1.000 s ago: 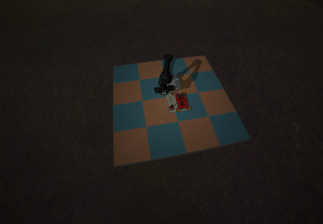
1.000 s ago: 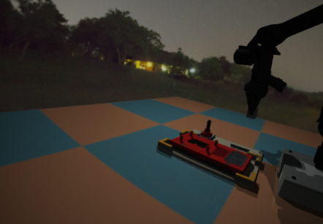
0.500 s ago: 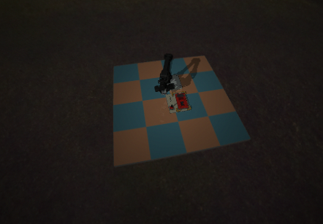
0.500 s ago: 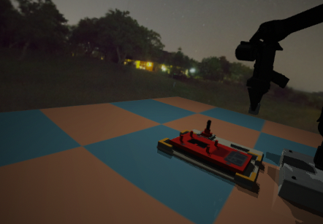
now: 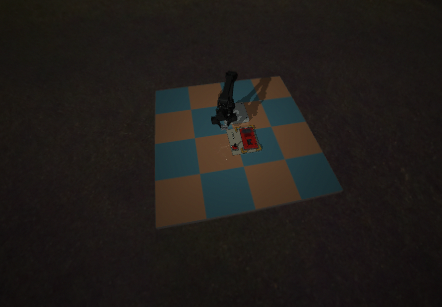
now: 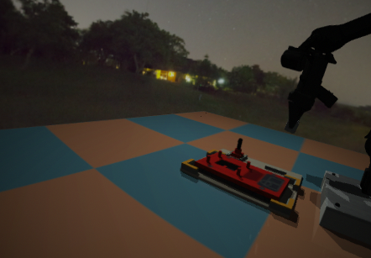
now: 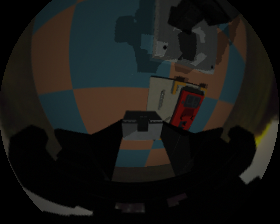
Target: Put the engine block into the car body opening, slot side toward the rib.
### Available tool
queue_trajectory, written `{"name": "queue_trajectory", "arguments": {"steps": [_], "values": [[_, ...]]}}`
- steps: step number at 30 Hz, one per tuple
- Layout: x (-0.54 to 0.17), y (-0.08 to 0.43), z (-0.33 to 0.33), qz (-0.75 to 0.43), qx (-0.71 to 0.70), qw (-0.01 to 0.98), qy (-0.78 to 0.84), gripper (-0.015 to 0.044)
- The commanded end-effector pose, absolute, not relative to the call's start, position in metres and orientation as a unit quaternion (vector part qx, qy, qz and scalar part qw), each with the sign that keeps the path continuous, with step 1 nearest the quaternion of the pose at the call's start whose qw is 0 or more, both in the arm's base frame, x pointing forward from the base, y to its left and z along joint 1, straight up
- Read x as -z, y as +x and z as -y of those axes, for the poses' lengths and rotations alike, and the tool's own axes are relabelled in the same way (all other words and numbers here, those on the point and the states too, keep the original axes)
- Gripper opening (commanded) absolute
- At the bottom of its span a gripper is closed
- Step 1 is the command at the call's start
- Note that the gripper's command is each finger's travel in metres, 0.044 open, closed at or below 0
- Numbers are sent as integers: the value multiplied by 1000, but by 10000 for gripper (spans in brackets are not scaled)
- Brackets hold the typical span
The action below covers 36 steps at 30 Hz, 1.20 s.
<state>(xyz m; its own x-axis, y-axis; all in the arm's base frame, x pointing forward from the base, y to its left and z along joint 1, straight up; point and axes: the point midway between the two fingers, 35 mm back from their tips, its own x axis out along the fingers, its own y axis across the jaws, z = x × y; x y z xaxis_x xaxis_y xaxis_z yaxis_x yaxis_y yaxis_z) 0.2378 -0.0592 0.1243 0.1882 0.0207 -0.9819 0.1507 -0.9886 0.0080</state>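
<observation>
The grey engine block (image 6: 293,129) (image 7: 142,131) is held high above the board, its dark slot showing in the wrist view. My gripper (image 6: 293,123) (image 7: 140,122) is shut on it. The red car body (image 5: 248,138) (image 6: 256,179) (image 7: 185,111) lies flat in a pale tray (image 6: 219,183) with yellow corners. Its dark opening (image 6: 227,165) shows between small red posts, with a grey panel near one end. In the exterior view the block is above and to the right of the car body. The rib cannot be made out.
A red piece with an upright black handle (image 6: 239,145) stands on the pale strip beside the car body. The arm's grey base (image 5: 241,111) (image 6: 345,209) (image 7: 172,50) is close to the tray's near end. A blue and orange checkered board (image 5: 227,193) (image 6: 138,196) lies under everything.
</observation>
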Motion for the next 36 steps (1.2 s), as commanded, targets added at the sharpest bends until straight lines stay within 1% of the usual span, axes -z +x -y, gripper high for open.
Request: {"name": "queue_trajectory", "arguments": {"steps": [1, 15, 25, 30, 36], "values": [[-123, 233, 59, -60, 594, 47, 801, 0], [-115, 220, 62, -69, 399, 37, 914, 0], [-113, 219, 62, -70, 384, 35, 920, 0], [-102, 216, 63, -72, 336, 33, 939, 0], [-87, 216, 64, -72, 333, 33, 940, 0]]}}
